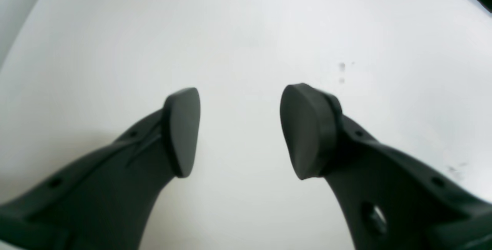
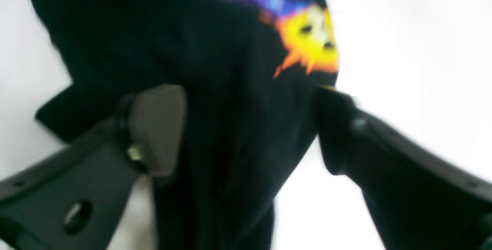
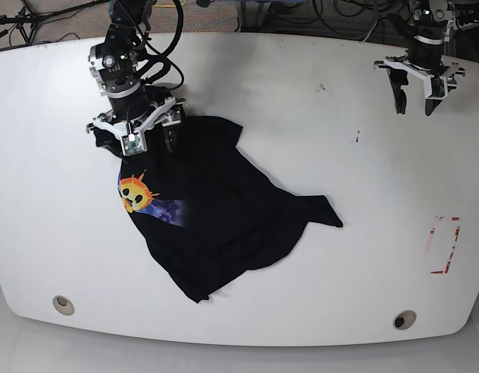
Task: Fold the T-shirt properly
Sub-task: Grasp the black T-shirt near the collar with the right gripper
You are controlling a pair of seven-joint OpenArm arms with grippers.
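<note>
**Shirt bunched on your left of the base view; right gripper straddling its top edge**

Your T-shirt [image 3: 212,214] lies crumpled on the white table [image 3: 302,140], on the base view's left half. Its top edge sits under the right gripper [image 3: 138,138]; its lowest corner reaches near the table's front edge, and a pointed flap stretches toward the middle. The sun print [image 3: 135,193] faces up at the shirt's left border, just below the gripper, with the blue-purple patch [image 3: 168,210] beside it.

In the right wrist view your right gripper [image 2: 250,127] has its jaws spread wide, one pad on each side of a ridge of black cloth; neither pad is pressing it together. The picture is blurred there, so you cannot tell if the pads touch the cloth.

Your left gripper [image 3: 417,97] hangs over bare table at the far corner, well apart from the shirt. Its jaws [image 1: 240,130] stand apart with nothing between them. A red outline [image 3: 443,245] marks the table near the edge on that side.
</note>
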